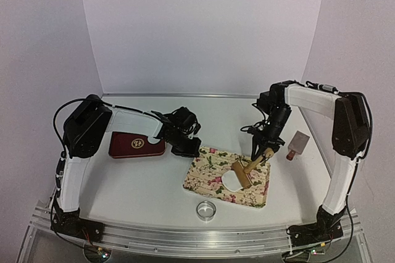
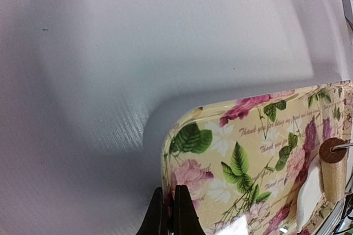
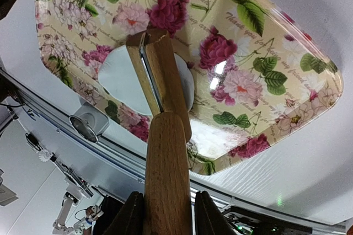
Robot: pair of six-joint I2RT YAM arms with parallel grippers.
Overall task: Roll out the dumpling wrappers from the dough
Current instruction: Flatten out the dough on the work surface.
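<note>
The dough (image 1: 232, 181) is a flattened white sheet on the floral tray (image 1: 207, 167). No neat round wrappers show in any view. A wooden roller (image 1: 242, 173) lies across the dough. My right gripper (image 1: 263, 154) is shut on the roller's handle (image 3: 168, 174), and the roller head (image 3: 160, 75) rests on the dough (image 3: 118, 75). My left gripper (image 1: 186, 146) is shut on the tray's left corner rim; in the left wrist view the fingers (image 2: 185, 215) pinch the edge of the tray (image 2: 242, 135). The dough (image 2: 310, 191) and the roller end (image 2: 333, 163) show at the right of that view.
A shiny metal ring cutter (image 1: 206, 209) stands in front of the tray and also shows in the right wrist view (image 3: 85, 127). A dark red case (image 1: 136, 145) lies at the left. A scraper with a wooden handle (image 1: 297, 144) lies at the right.
</note>
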